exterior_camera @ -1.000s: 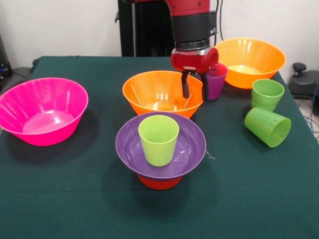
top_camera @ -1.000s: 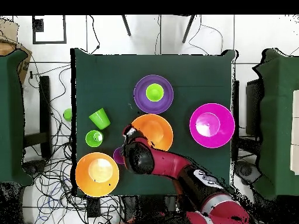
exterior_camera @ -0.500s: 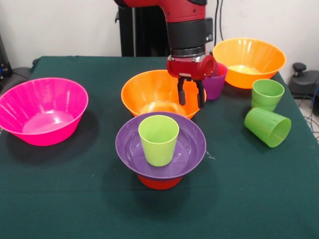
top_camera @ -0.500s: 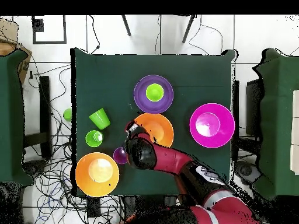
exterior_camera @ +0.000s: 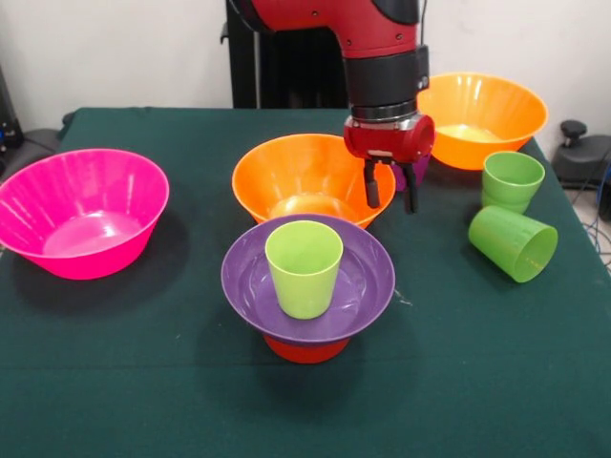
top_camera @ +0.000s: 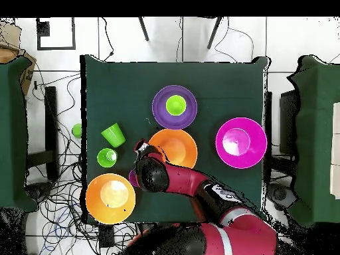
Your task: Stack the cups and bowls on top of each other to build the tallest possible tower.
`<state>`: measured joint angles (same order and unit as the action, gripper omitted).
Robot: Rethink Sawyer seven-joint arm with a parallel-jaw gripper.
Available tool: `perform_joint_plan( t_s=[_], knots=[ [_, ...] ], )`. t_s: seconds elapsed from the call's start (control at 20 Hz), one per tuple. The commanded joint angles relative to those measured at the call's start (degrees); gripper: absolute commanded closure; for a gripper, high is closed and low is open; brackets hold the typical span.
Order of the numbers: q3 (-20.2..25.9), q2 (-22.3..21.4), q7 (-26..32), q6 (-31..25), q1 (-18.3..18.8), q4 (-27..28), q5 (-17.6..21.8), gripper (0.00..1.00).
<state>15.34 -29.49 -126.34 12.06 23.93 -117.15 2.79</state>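
The tower stands at the table's front middle: a yellow-green cup upright in the purple bowl, which rests on a small red bowl. My gripper hangs open and empty just right of the middle orange bowl, low over the table. It covers most of the purple cup behind it. From above, the gripper sits at the orange bowl's left edge, and the tower's cup shows inside the purple bowl.
A big pink bowl sits at the left, a second orange bowl at the back right. One green cup stands upright and another lies on its side near the right edge. Something small and green lies off the table.
My gripper has moved right in the front view, from over the middle orange bowl's rim to beside it, in front of the purple cup. It stays open. Nothing else moved.
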Motion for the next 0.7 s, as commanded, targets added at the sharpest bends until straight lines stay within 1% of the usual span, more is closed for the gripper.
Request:
perform_joint_plan(
  t_s=[0.05,0.2,0.7],
  knots=[
    [1.43,1.1,-8.52,-3.09,-2.39,2.48,-3.22,0.0],
    [1.52,0.98,-8.49,-3.24,-2.24,2.49,-3.02,0.0],
    [1.04,3.84,-7.1,-2.3,-1.78,4.73,-1.82,0.0]
  ],
)
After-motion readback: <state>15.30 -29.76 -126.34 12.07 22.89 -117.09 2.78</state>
